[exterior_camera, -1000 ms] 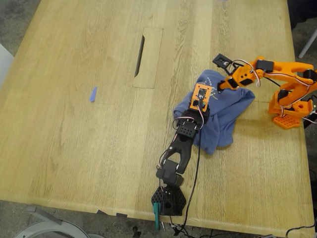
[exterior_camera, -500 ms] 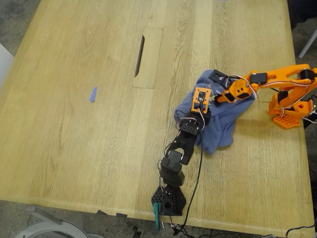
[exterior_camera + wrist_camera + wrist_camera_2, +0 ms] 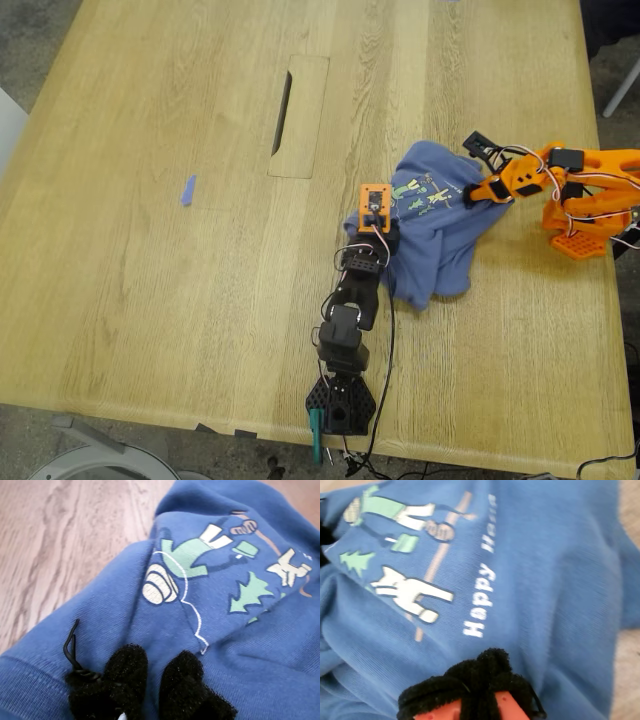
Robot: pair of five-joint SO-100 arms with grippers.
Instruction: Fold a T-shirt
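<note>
The slate-blue T-shirt [image 3: 440, 240] lies bunched on the wooden table at the exterior view's centre right, its cartoon print [image 3: 425, 192] facing up. My first gripper [image 3: 376, 228], on the black arm, is shut on the shirt's hem at the edge nearer the exterior view's left. In the first wrist view its fuzzy black pads [image 3: 125, 672] pinch blue fabric [image 3: 125, 605] just short of the print. My second gripper [image 3: 468, 198], on the orange arm, is shut on the shirt's far right part. Its black pads [image 3: 480, 672] press cloth [image 3: 545, 580] below the white lettering.
A small blue tape scrap [image 3: 188, 190] lies at the exterior view's left. A cable slot [image 3: 283, 100] cuts the table's far middle. The black arm's base [image 3: 340, 405] sits at the near table edge, the orange base [image 3: 580, 235] at the exterior view's right edge.
The orange arm drew back toward the exterior view's right and the black arm shifted left. The shirt spread out between them and its print came into view.
</note>
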